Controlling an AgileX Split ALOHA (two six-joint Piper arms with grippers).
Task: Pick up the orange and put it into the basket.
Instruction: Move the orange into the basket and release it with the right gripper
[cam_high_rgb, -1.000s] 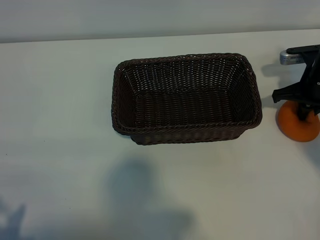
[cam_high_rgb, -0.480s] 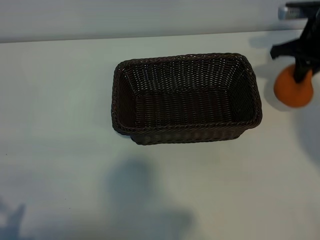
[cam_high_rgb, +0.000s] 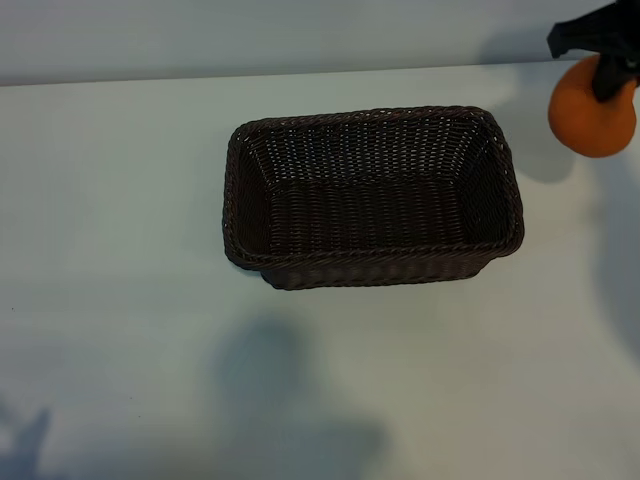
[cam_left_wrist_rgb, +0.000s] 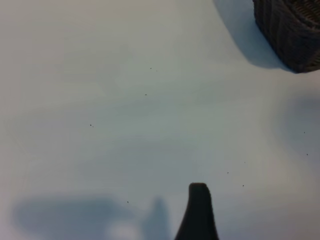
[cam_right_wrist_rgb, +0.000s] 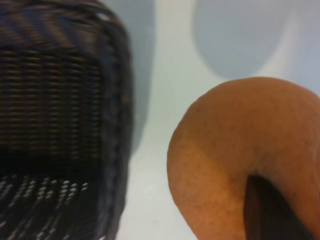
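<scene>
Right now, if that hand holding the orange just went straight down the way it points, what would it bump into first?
Probably the bare table. The right hand grips the orange lifted beside the basket, not over it, so the fruit would likely land on the tabletop first, though depth is hard to judge.

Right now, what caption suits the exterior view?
Right gripper lifts the small round orange beside the empty dark brown woven wicker basket.

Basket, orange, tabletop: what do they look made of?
Basket: dark brown woven wicker or a plastic imitation, can't tell which; interlaced strands and a braided rim show. Orange, held by the right gripper: looks like soft, plush-like fabric, matte and squeezed deeply in by the fingers in the right wrist view. Tabletop: smooth, pale, matte surface, probably laminate; shadows fall soft, with no grain.
</scene>
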